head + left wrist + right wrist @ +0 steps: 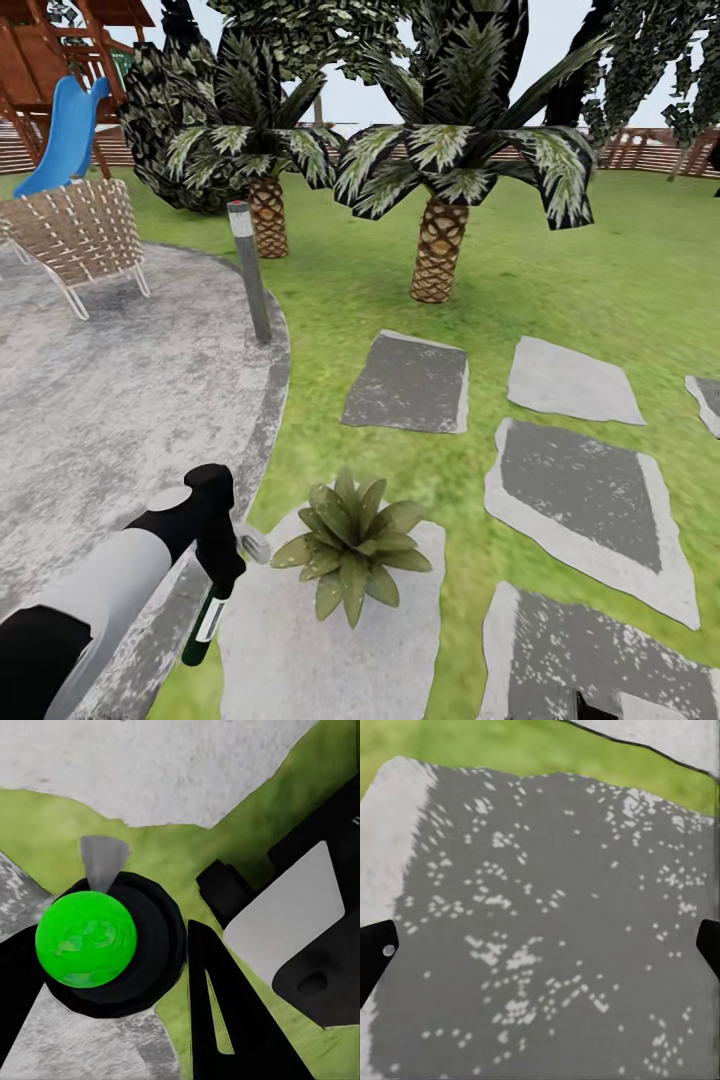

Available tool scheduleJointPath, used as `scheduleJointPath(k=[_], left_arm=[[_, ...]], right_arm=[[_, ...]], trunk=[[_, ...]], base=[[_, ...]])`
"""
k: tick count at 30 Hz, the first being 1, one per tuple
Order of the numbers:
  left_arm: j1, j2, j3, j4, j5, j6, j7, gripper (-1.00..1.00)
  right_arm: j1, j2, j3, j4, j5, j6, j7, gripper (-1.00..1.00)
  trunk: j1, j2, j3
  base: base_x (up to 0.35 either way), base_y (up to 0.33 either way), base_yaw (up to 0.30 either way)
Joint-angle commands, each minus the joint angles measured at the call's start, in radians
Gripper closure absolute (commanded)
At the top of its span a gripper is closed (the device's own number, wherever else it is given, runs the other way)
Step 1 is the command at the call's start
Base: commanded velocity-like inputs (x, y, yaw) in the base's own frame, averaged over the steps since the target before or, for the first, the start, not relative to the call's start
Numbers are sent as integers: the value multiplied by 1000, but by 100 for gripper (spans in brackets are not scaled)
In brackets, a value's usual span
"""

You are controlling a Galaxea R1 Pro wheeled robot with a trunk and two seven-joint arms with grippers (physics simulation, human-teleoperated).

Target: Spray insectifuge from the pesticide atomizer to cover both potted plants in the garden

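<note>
Two palms (440,190), one potted plant (352,545) (ground-level), six stepping stones (408,383)

This is a home garden or backyard. A green lawn (600,270) spreads around a round grey speckled patio (100,400) and flat stepping stones (410,385). Scaly-trunked palms (440,180) stand on the grass, a brown slatted fence (650,150) closes the far side, and a woven lawn chair (75,235), a blue slide (65,135) and a grey lamp post (248,270) furnish it.
</note>
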Motion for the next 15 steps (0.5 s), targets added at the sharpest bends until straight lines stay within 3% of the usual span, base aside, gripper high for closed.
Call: scheduleJointPath(k=[1, 9, 15], left_arm=[[0, 1, -5, -2, -7, 11, -10, 100], [1, 1, -3, -1, -13, 11, -10, 100], [1, 1, -2, -2, -12, 11, -10, 100]], right_arm=[[-1, 0, -7, 2, 11, -4, -1, -100], [-1, 2, -5, 2, 9, -4, 0, -100], [-1, 2, -5, 2, 9, -4, -1, -100]], trunk=[[0, 0, -1], [0, 0, -1], [0, 0, -1]], base=[[-133, -271, 0], [-136, -270, 5], [-34, -275, 219]])
